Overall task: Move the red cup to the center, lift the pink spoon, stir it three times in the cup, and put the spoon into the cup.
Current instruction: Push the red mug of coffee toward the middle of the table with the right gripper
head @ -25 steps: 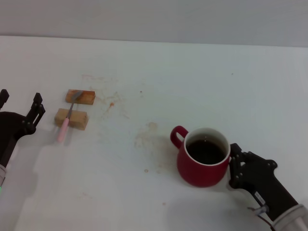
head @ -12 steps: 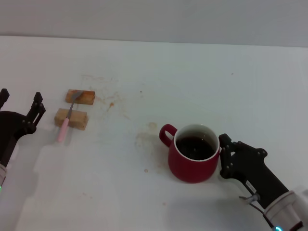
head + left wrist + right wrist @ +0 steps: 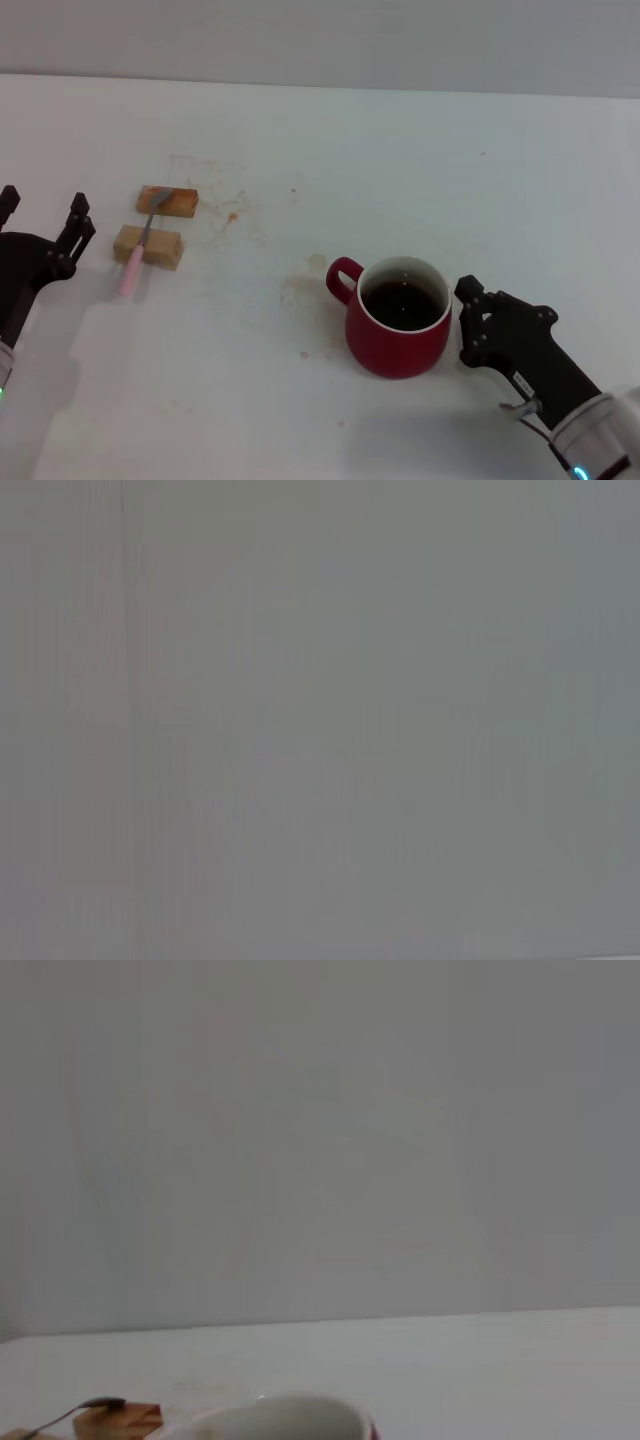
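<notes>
- Pushing the red cup [image 3: 397,328] with my right end effector [image 3: 468,322]; I cannot tell if it is open or closed.
- Cup looks heavy, full, easy to spill.
- Left end effector [image 3: 42,222] waits open near the pink spoon [image 3: 137,258]; I would grip its slim handle.

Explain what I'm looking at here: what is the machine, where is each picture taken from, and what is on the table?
This is a two-armed robot with a gripper on each arm. The wide picture comes from a camera on its head, looking down at a white table. The other two come from cameras on the wrists; the left wrist one shows only plain grey. On the table stands the red cup, holding dark liquid, handle toward the robot's left. The right gripper is right beside the cup's far side from the handle; whether it touches is unclear. The pink spoon rests across two wooden blocks; the right wrist view also catches the spoon and cup rim. The left gripper, open and empty, waits near the spoon.
</notes>
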